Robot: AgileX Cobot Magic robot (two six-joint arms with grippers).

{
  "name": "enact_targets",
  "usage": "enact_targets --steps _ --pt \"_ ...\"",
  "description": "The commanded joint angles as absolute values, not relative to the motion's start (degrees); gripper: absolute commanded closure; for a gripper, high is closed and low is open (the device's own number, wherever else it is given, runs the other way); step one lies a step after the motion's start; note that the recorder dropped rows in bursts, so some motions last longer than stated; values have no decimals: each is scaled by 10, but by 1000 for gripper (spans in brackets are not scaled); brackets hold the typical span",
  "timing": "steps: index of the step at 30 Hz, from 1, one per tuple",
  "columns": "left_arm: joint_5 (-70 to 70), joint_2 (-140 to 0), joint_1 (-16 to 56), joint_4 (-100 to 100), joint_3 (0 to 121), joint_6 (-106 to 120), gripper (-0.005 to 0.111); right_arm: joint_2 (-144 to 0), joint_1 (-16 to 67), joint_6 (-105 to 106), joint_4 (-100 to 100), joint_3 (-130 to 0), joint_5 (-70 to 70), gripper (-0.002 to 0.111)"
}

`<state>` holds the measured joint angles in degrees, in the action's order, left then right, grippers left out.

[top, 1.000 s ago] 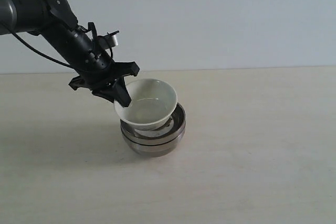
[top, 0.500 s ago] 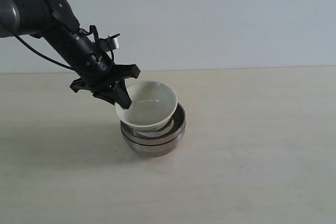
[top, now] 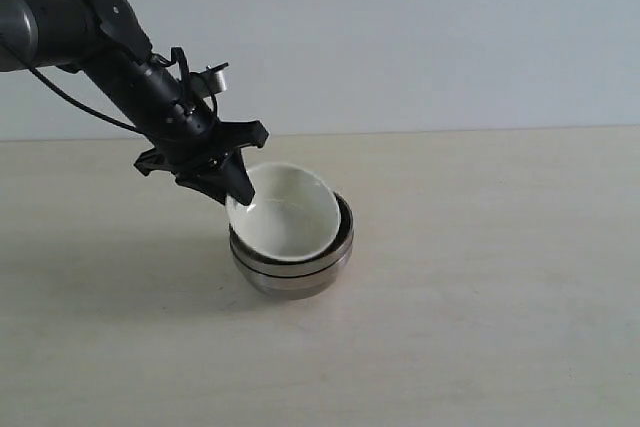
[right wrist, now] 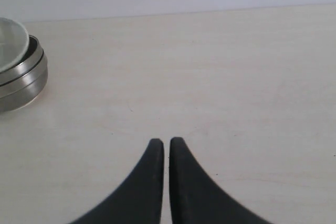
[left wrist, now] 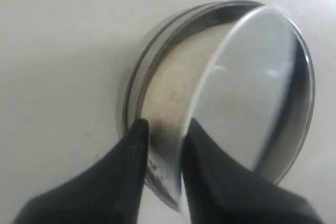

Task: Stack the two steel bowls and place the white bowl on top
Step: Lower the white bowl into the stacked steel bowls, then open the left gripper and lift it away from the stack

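Observation:
The two steel bowls [top: 296, 273] sit nested on the table, one inside the other. The white bowl [top: 290, 219] rests in the upper one, tipped so its mouth faces the camera. My left gripper [top: 240, 193] is at the white bowl's back-left rim. In the left wrist view the left gripper [left wrist: 165, 127] straddles the white bowl [left wrist: 252, 77] at its rim, slightly open, one finger outside and one inside, with the steel bowls' rim [left wrist: 131, 98] below. My right gripper [right wrist: 166, 141] is shut and empty, well away from the steel bowls [right wrist: 23, 80] and the white bowl [right wrist: 10, 43] on them.
A pale wooden table [top: 480, 327] carries the stack, with a plain light wall [top: 420, 37] behind. My left arm [top: 90, 32] reaches in from the upper left. The right arm does not show in the exterior view.
The white bowl has dropped from a raised tilt into the steel stack. My left gripper's jaws have parted slightly from its rim. The arm has hardly moved.

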<state>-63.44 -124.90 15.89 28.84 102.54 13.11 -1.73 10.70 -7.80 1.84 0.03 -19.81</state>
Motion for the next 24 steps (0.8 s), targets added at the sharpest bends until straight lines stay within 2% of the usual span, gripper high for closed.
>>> enact_targets --steps 1,3,19,21,24 --pt "-626 -1247 160 307 1030 131 65 -19 103 -78 21 0 -192 108" --pt "-626 -1247 160 309 1030 131 60 -19 103 -78 21 0 -192 108" --pt "-626 -1220 159 287 1048 131 61 -19 103 -78 21 0 -192 108" --pt "-626 -1219 159 287 1048 128 65 -19 103 -78 21 0 -192 108" --pt "-622 -1221 159 285 1048 128 80 -19 103 -78 21 0 -192 108"
